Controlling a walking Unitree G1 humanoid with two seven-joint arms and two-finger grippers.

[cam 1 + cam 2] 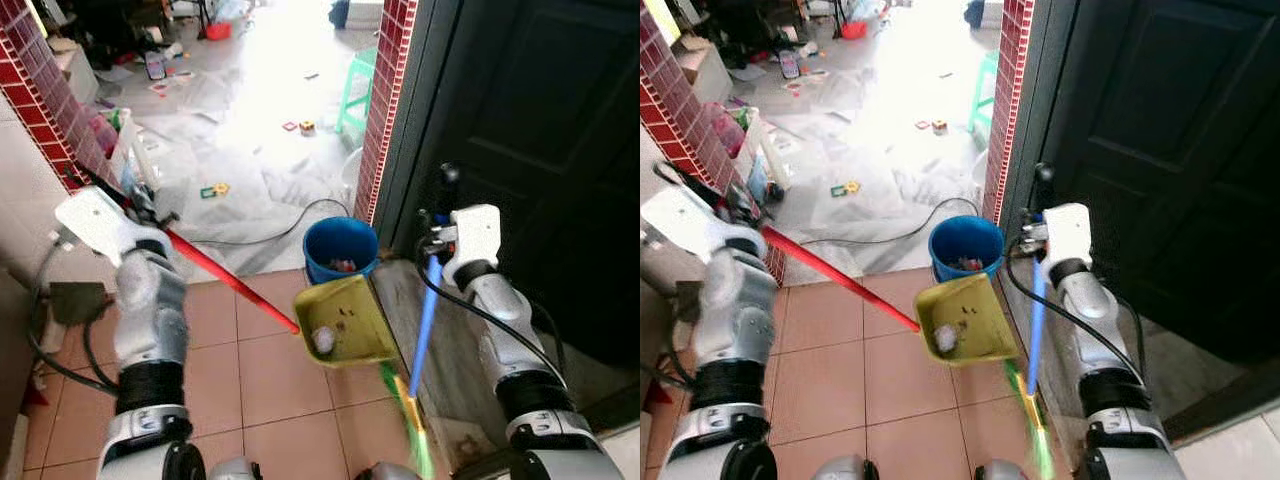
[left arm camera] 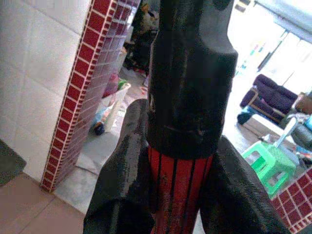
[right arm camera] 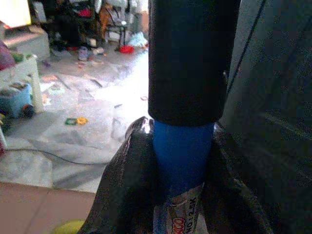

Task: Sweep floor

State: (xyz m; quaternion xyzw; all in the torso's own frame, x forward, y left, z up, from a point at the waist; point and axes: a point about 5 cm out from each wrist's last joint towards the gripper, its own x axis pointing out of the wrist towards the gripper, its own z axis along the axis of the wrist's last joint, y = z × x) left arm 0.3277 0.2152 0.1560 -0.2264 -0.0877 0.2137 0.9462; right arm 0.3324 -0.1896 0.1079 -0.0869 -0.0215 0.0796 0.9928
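Observation:
My left gripper is shut on the red handle of a yellow dustpan. The pan hangs tilted above the tiles, just in front of a blue bin, with a pale clump of debris in it. In the left wrist view the black fingers clamp the red handle. My right gripper is shut on the blue broom handle. The broom's green bristles blur near the floor by the door frame. The right wrist view shows the blue handle between the fingers.
A red-tiled pillar and a dark door stand at right. Another red-tiled wall is at left. A black cable crosses the white sheet beyond the bin. Small toys and a green stool lie farther off.

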